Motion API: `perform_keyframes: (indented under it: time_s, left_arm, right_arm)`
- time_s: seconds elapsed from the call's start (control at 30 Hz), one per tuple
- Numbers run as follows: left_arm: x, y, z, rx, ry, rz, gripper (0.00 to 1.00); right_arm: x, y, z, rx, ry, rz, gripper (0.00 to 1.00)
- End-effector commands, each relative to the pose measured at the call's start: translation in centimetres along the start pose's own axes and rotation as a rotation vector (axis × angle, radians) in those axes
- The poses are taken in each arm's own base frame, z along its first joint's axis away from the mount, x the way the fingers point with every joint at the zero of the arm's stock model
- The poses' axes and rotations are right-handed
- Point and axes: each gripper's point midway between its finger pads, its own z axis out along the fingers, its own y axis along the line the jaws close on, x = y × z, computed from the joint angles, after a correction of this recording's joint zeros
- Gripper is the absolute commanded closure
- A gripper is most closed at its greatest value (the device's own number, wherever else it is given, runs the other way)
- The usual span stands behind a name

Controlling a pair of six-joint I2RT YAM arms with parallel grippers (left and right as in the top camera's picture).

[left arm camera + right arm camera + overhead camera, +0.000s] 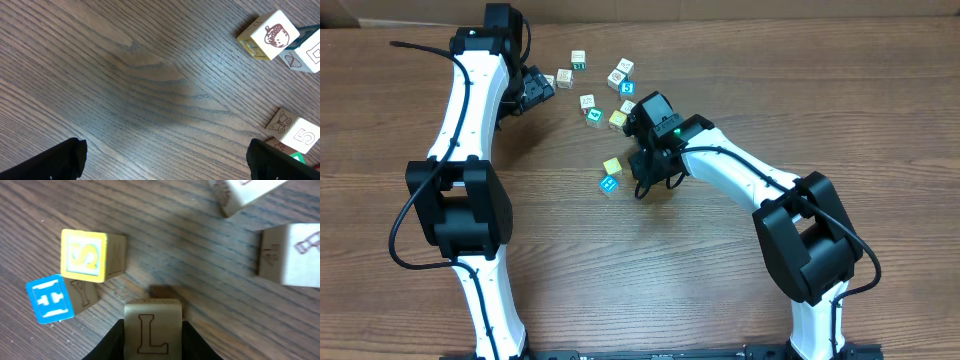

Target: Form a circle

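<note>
No circle is formed; its pieces, small printed cubes, lie scattered on the wooden table. My right gripper point(152, 347) is shut on a plain wood cube with an L point(152, 327), held just above the table. To its left lie a yellow-faced cube point(85, 255) and a blue-faced cube point(49, 298), which also show from overhead as yellow cube point(612, 166) and blue cube point(608, 184), beside the right gripper point(648, 168). My left gripper point(534, 90) stands open over bare wood; in its wrist view the left gripper point(165, 165) holds nothing.
Several more cubes spread across the far middle, among them a white one point(578, 60) and a teal one point(595, 117). An acorn cube point(270, 35) and a cube marked 5 point(296, 134) lie right of the left gripper. Two wood cubes point(292, 255) lie right of the held cube.
</note>
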Motion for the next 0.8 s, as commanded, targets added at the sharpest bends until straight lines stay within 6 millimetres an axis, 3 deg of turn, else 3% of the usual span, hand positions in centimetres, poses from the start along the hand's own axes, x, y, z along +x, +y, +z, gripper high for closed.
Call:
perform_keyframes:
  time_s: [0.0,0.23,0.77]
  left_arm:
    - [-0.57,-0.04,-0.88,0.008,-0.025,-0.003,0.0]
    - [-0.57,-0.04,-0.88,0.008,-0.025,-0.003,0.0]
    - [-0.57,-0.04,-0.88,0.008,-0.025,-0.003,0.0]
  right_arm:
    - [0.63,1.06,0.72,-0.014,0.021,-0.023,0.73]
    - [1.22,1.28,0.78,-0.01,0.043,-0.027,0.73]
    - [0.47,1.38,0.83,-0.013,0.013,-0.032,0.73]
